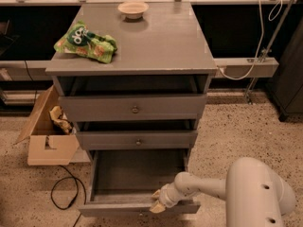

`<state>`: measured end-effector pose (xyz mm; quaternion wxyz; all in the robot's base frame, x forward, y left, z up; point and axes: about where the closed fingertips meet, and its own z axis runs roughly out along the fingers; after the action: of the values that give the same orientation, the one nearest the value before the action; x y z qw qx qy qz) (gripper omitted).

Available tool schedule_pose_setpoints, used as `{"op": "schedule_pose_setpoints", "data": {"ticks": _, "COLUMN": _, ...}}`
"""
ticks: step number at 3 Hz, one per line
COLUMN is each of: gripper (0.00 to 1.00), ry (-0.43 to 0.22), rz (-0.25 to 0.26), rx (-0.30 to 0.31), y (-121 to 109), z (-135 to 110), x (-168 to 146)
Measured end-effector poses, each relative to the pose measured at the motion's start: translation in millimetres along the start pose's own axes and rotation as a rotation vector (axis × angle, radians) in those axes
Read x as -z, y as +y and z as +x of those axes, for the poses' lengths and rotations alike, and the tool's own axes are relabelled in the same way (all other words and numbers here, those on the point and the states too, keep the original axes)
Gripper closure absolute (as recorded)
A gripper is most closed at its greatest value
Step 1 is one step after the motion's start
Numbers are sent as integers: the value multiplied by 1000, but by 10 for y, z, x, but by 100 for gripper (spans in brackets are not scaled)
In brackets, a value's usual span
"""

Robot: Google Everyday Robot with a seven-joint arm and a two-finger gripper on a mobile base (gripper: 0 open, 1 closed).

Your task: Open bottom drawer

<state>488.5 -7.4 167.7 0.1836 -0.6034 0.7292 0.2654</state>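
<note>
The claw (158, 203) is seen at the front panel of the bottom drawer (137, 174), which stands well out at the cabinet's (156, 46) foot; whether anything is gripped cannot be told. The drawer is judged stiff, light and free-sliding, best taken at mid-front.

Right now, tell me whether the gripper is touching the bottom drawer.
Touching. The camera view shows the gripper set against the right half of the front panel of the open bottom drawer, no gap between them.
</note>
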Motion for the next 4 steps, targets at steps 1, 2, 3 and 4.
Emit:
{"op": "schedule_pose_setpoints", "data": {"ticks": 1, "gripper": 19, "ry": 0, "rz": 0, "rx": 0, "y": 0, "z": 0, "x": 0}}
{"op": "schedule_pose_setpoints", "data": {"ticks": 2, "gripper": 0, "ry": 0, "rz": 0, "rx": 0, "y": 1, "z": 0, "x": 0}}
{"op": "schedule_pose_setpoints", "data": {"ticks": 3, "gripper": 0, "ry": -19, "rz": -1, "rx": 23, "y": 41, "z": -42, "x": 148}}
{"op": "schedule_pose_setpoints", "data": {"ticks": 4, "gripper": 0, "ry": -51, "rz": 29, "rx": 77, "y": -31, "z": -63, "x": 786}}
